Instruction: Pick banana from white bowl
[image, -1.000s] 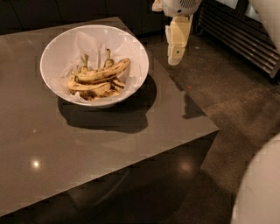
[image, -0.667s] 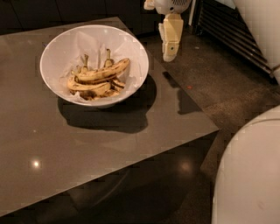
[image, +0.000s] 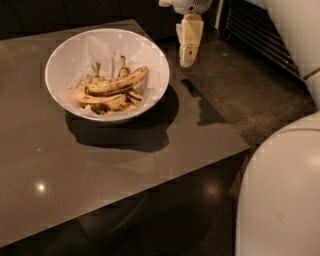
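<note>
The white bowl (image: 67, 52) stands on the dark grey table (image: 100, 170), at its far middle, lined with crumpled white paper. In it lies a pile of overripe bananas. The long curved banana (image: 117, 81) lies on top, yellow with brown speckles. Smaller bananas with upright stems lie under and behind it. My gripper (image: 187, 55) hangs above the table's far right edge, to the right of the bowl's rim and clear of it. It holds nothing.
The table's right edge drops to a dark speckled floor (image: 250, 95). A dark slatted wall or vent (image: 265, 35) stands at the back right. My white arm and body (image: 280, 195) fill the right and lower right of the view.
My gripper has moved left toward the bowl's right rim. The white arm now fills more of the lower right. The bowl and bananas have not moved.
</note>
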